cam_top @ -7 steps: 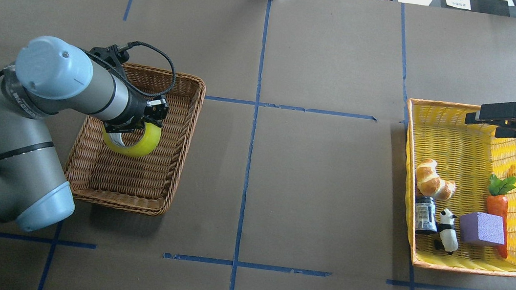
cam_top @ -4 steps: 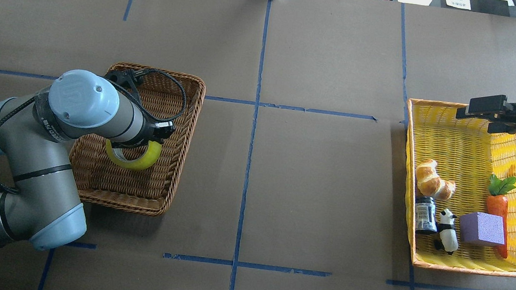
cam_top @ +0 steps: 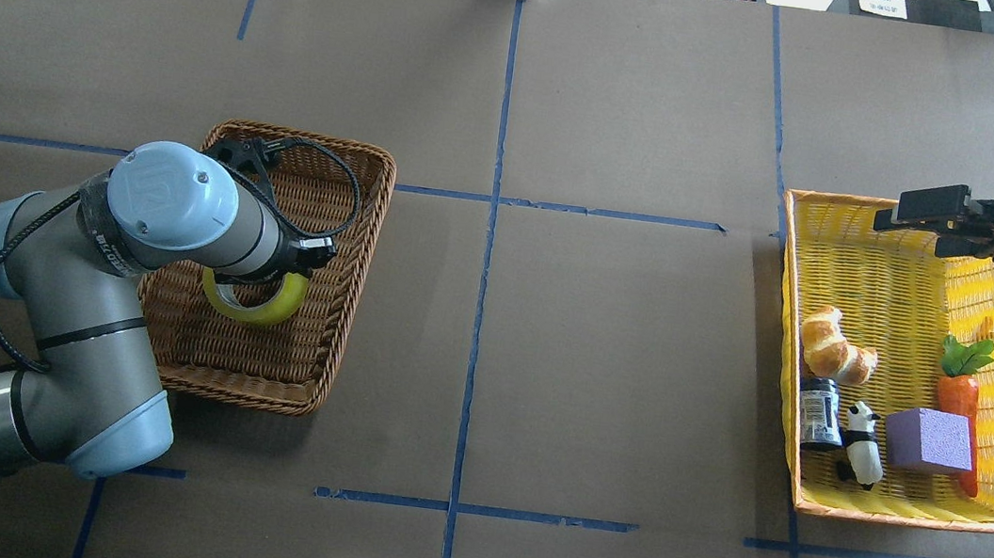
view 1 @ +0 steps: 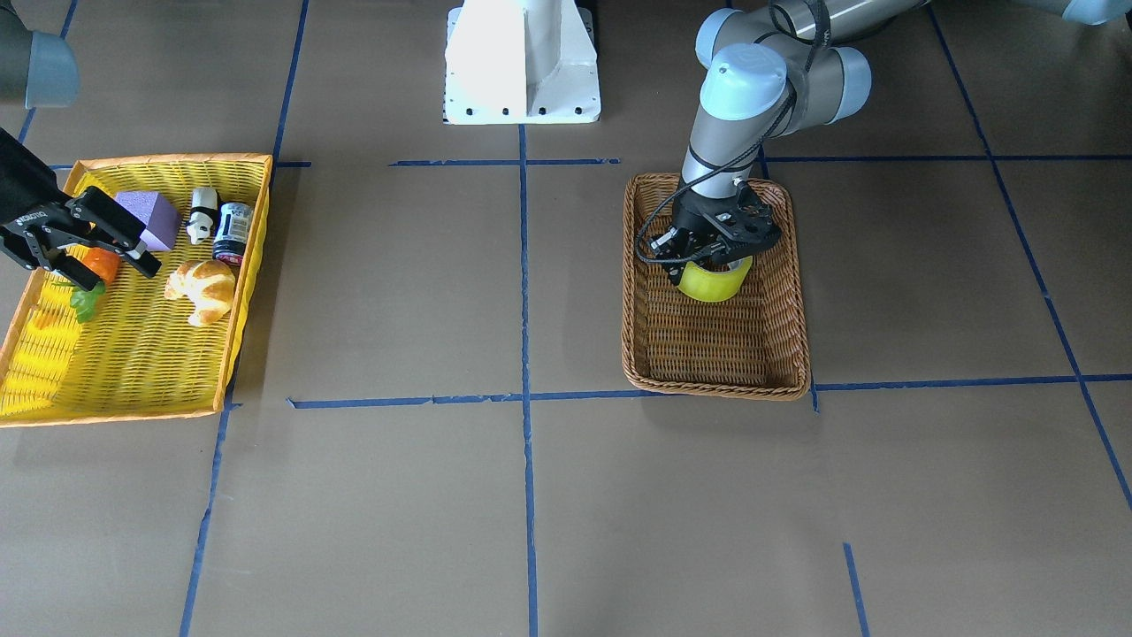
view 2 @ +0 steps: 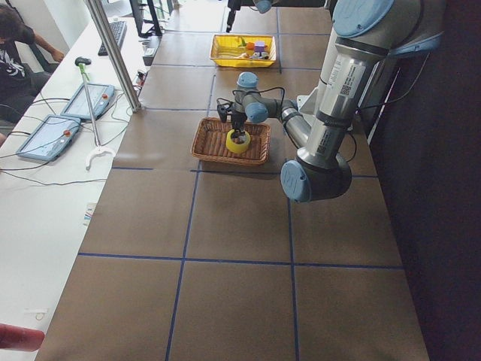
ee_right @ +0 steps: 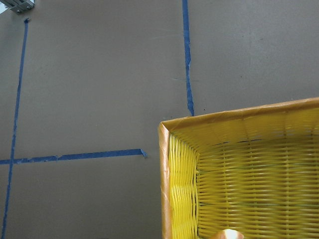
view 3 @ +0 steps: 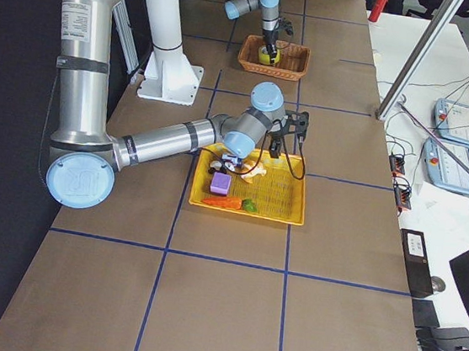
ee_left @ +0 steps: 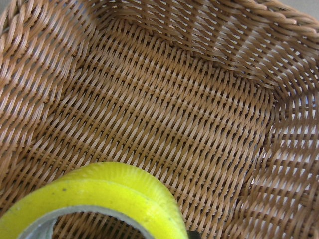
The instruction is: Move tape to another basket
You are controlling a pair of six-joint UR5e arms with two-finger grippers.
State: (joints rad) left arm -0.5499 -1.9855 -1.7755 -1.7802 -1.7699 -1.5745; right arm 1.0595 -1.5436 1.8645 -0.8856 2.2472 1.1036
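Note:
The yellow tape [cam_top: 293, 297] hangs tilted inside the brown wicker basket [cam_top: 362, 234], low over its floor. My left gripper [cam_top: 303, 253] is shut on the roll's upper edge; my forearm hides most of the gripper from overhead. In the front view the tape [view 1: 715, 281] sits under the left gripper [view 1: 712, 257] near the middle of the basket [view 1: 793, 292]. The left wrist view shows the tape's rim [ee_left: 99, 191] above the basket weave [ee_left: 174, 109]. My right gripper [cam_top: 931, 221] is open and empty over the yellow tray's far corner.
The yellow tray [cam_top: 904, 519] with an orange rim stands at the right and holds a croissant [cam_top: 834, 349], a can [cam_top: 819, 413], a panda figure [cam_top: 861, 442], a purple block [cam_top: 928, 439] and a carrot [cam_top: 962, 393]. Brown paper with blue tape lines covers the table between the tray and the basket.
My left arm lowered the tape deeper into the wicker basket. My right gripper moved slightly left, toward the table's middle.

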